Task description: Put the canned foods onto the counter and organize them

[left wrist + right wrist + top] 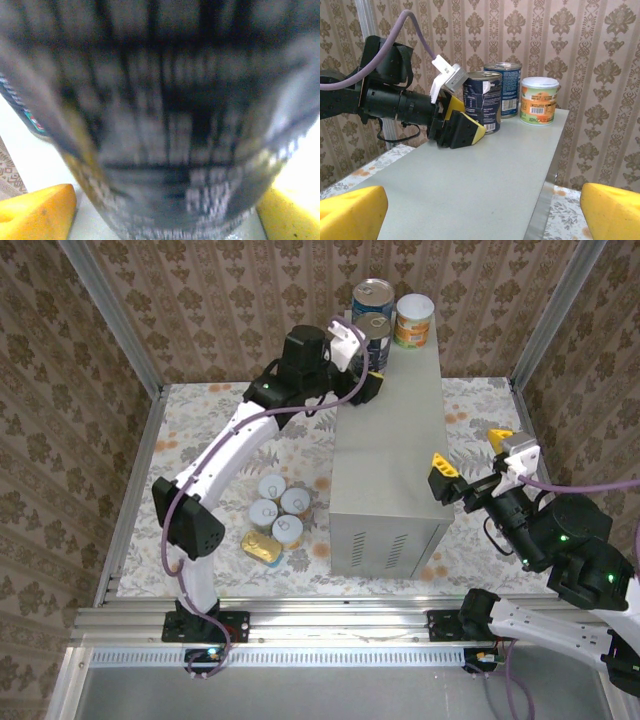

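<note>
While the right end effector (472,452) hung with its yellow fingers spread wide and nothing between them, just off the right side of the grey bench (390,440), a cluster of short white-lidded cans (280,508) and a flat oblong tin (260,546) sat on the floral floor (200,430). They were well to that end effector's left, across the bench and by its near left corner.

Farther out, the left end effector (467,119) was stretched over the bench's far end. Its fingers were parted on either side of a blue-labelled can (482,102), and the left wrist view showed a sliver of bench top between each pad and the can's wall. Just beyond that end effector stood a second blue can (504,90), close against the first. To its right was an orange can (538,100) with a white lid. All three stood upright on the bench.
</note>
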`<state>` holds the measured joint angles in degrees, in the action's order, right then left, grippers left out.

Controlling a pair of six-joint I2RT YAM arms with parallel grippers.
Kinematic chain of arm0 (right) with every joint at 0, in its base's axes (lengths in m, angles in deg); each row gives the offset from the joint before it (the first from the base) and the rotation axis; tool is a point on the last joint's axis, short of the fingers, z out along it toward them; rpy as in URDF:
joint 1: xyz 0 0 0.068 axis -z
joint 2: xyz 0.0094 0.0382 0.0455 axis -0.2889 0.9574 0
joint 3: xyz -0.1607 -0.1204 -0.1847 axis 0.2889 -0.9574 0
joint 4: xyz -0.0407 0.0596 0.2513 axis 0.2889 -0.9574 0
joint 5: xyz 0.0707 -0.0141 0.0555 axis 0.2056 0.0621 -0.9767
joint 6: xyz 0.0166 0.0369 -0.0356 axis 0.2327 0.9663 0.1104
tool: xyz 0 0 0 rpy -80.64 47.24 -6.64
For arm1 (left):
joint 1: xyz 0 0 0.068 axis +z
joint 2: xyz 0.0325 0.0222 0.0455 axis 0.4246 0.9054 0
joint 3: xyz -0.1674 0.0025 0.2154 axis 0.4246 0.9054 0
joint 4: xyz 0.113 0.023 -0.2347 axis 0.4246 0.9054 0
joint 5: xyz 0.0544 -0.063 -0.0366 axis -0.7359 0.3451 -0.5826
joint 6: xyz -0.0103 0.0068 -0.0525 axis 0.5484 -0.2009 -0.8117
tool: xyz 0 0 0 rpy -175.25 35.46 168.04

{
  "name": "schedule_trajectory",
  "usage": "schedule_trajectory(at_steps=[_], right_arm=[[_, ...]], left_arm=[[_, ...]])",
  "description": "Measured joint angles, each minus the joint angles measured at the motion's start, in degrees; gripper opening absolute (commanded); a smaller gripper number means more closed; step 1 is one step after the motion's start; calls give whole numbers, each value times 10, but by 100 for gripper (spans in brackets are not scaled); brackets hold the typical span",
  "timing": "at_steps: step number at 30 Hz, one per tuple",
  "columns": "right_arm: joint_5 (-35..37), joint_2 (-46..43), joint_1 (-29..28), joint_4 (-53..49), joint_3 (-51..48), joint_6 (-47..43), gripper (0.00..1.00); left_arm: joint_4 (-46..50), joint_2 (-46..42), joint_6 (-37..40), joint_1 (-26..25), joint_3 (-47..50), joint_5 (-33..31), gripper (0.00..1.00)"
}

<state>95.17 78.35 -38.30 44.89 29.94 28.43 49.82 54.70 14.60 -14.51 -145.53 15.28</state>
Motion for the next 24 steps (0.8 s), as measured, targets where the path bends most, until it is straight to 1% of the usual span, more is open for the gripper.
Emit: schedule_trajectory(at_steps=[8,11,14,24], right_arm=[[0,23,1,1,0,0,100],[0,25,1,1,0,0,100],[0,25,1,1,0,0,100],[0,17,1,1,-2,3,100]], left_arm=[[-19,-20,0,3,33,0,87],[-25,-23,0,5,38,-1,88],[-32,-23,-3,7,40,-2,90],[-48,-21,-13,7,42,-2,90]])
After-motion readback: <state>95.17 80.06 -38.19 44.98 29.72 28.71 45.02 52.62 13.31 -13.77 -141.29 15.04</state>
